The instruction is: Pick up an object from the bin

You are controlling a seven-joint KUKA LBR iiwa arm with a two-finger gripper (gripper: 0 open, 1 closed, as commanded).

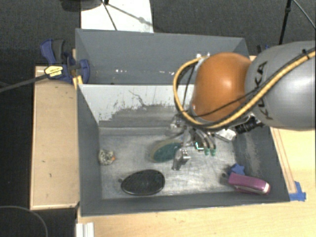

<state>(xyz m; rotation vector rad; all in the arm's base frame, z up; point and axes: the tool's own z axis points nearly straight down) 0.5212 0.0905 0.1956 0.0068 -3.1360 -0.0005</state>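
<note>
Hand (181,158) sat low at mid-bin (207,177), touching or just beside the right edge of a teal oval lump (165,152). Its opening could not be told, and no hold was visible. Risk: an off-centre close would likely push the lump aside toward the black oval pad (143,181), or clamp on nothing.

A black oval pad (142,181) lies front-centre, a small crumpled lump (106,156) left, a purple stapler-like item (248,183) front-right.
</note>
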